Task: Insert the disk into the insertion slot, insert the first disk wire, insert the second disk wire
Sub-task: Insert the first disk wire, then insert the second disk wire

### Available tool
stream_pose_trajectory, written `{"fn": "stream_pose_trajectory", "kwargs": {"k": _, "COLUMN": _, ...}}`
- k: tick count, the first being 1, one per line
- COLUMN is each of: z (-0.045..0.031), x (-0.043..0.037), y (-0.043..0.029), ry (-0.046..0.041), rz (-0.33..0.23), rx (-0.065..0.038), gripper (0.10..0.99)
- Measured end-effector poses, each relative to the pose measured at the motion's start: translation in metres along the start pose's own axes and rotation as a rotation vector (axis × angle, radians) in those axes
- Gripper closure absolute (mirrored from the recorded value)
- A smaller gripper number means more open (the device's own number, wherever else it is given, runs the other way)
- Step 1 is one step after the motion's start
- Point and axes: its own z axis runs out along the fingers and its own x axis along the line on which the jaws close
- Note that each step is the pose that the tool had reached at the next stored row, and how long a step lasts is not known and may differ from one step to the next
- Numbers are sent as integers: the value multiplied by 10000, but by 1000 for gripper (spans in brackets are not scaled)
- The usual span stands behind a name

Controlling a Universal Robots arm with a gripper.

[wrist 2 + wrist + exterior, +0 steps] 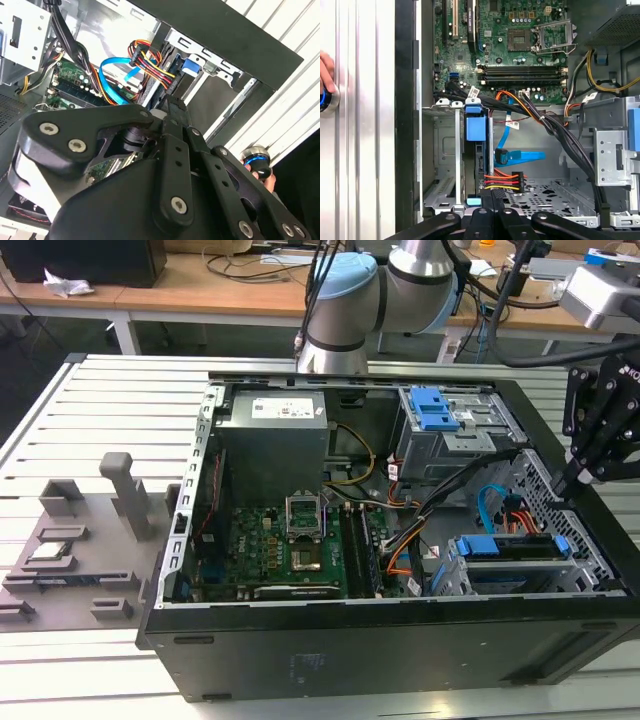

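Note:
The disk, in its bright blue carrier, stands edge-on inside the insertion slot, the grey perforated cage at the case's front corner. In the exterior view the disk sits in that cage. A blue wire ends against the disk's side. A red, yellow, orange and black wire bundle with a black plug lies beside the disk, close under my gripper. My gripper hangs over the case's edge on the exterior view's right, just above the cage.
A larger grey cage with a blue latch stands behind. The motherboard and black cable bundles fill the case. A hand rests on a blue-lit button outside the case. A grey fixture lies on the exterior view's left.

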Motion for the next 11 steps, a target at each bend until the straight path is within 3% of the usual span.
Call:
{"fn": "stream_pose_trajectory", "kwargs": {"k": 7, "z": -3, "x": 0, "y": 0, "ry": 1, "rz": 0, "rx": 0, "gripper": 973}}
{"fn": "stream_pose_trajectory", "kwargs": {"k": 9, "z": -4, "x": 0, "y": 0, "ry": 0, "rz": 0, "rx": 0, "gripper": 725}}
{"fn": "stream_pose_trajectory", "kwargs": {"k": 11, "z": 8, "x": -10, "y": 20, "ry": 3, "rz": 1, "rx": 0, "gripper": 725}}
